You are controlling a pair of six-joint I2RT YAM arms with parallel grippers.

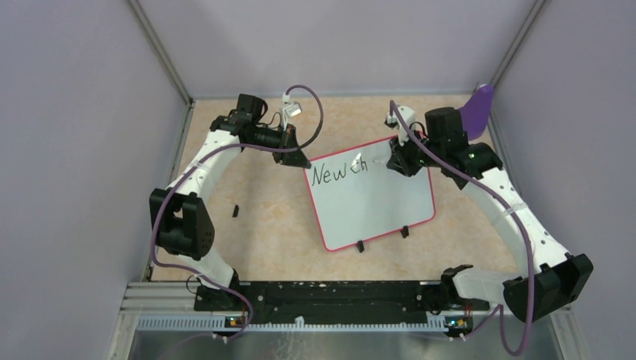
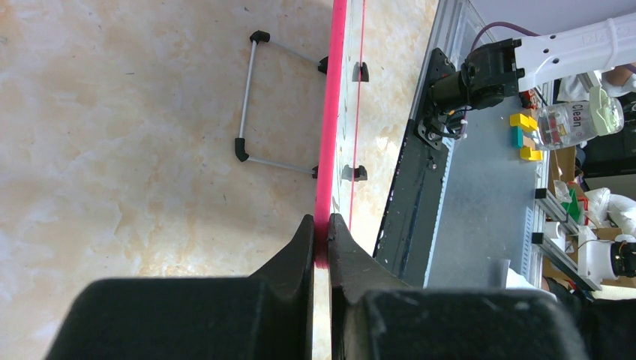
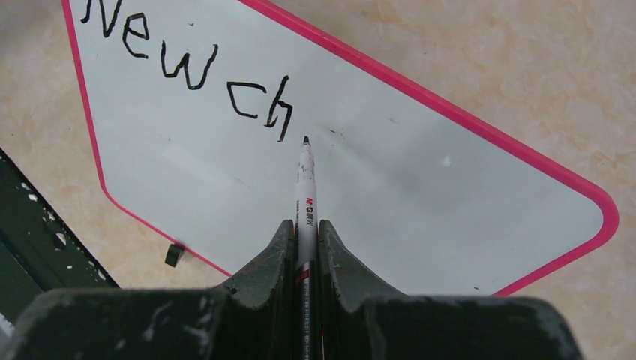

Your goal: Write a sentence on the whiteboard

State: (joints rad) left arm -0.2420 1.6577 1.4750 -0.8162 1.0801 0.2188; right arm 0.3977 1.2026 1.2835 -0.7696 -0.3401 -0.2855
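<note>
The whiteboard point(image 1: 375, 210), glossy white with a pink rim, lies tilted on the tan table, two black clip feet point(image 1: 360, 246) on its near edge. The sentence point(image 1: 339, 171) reads "New ch" along the top. My left gripper point(image 1: 302, 160) is shut on the board's far-left corner; the left wrist view shows the pink rim point(image 2: 330, 135) pinched between the fingertips of that gripper point(image 2: 321, 221). My right gripper point(image 3: 305, 225) is shut on a white marker point(image 3: 305, 187), whose black tip point(image 3: 306, 140) sits just right of the "h" in the written words point(image 3: 187, 67). I cannot tell whether the tip touches the whiteboard point(image 3: 420, 195).
A small black piece point(image 1: 235, 211) lies on the table left of the board. A purple object point(image 1: 477, 109) stands at the back right corner. A wire stand point(image 2: 251, 97) shows under the board. The black base rail point(image 1: 322, 296) runs along the near edge.
</note>
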